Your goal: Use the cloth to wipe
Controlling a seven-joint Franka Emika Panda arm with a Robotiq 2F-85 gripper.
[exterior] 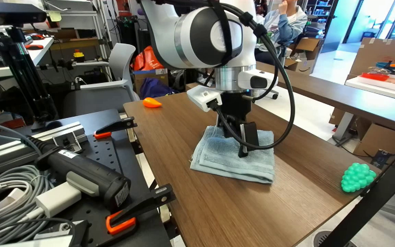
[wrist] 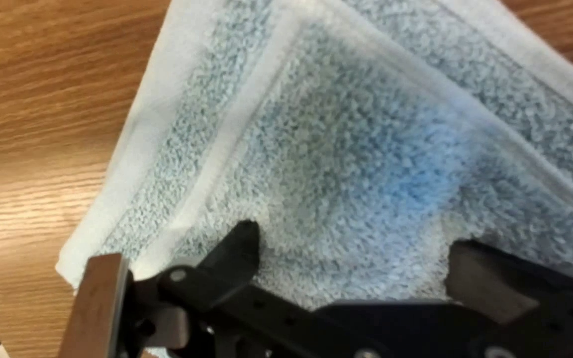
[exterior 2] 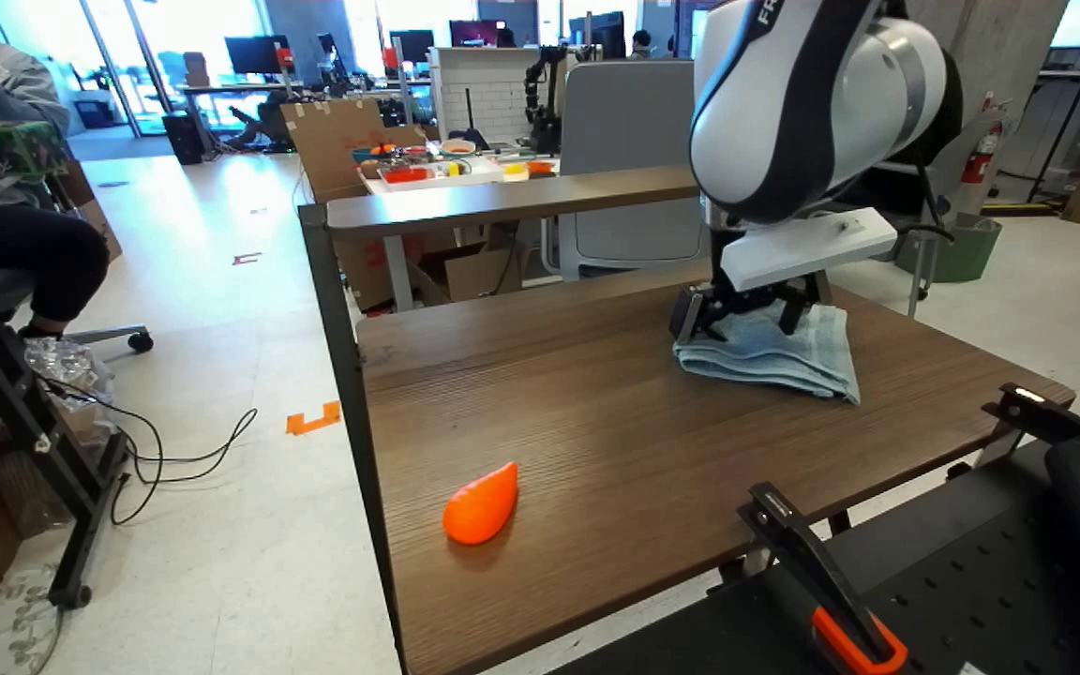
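Cloth (wrist: 316, 134) lies folded directly beneath the gripper (wrist: 355, 239), whose fingers (wrist: 485, 283) stand spread, tips seemingly against the cloth, nothing clamped between them. To wipe well, pinch several layers at once, then sweep with light, level pressure so the folds slide flat rather than bunch. Around the gripper spreads the brown table (exterior: 303, 185); well apart from the gripper, a green lumpy object (exterior: 358, 177) shows in an exterior view, and an orange teardrop (exterior 2: 481, 506) in both exterior views, while the wrist view has neither
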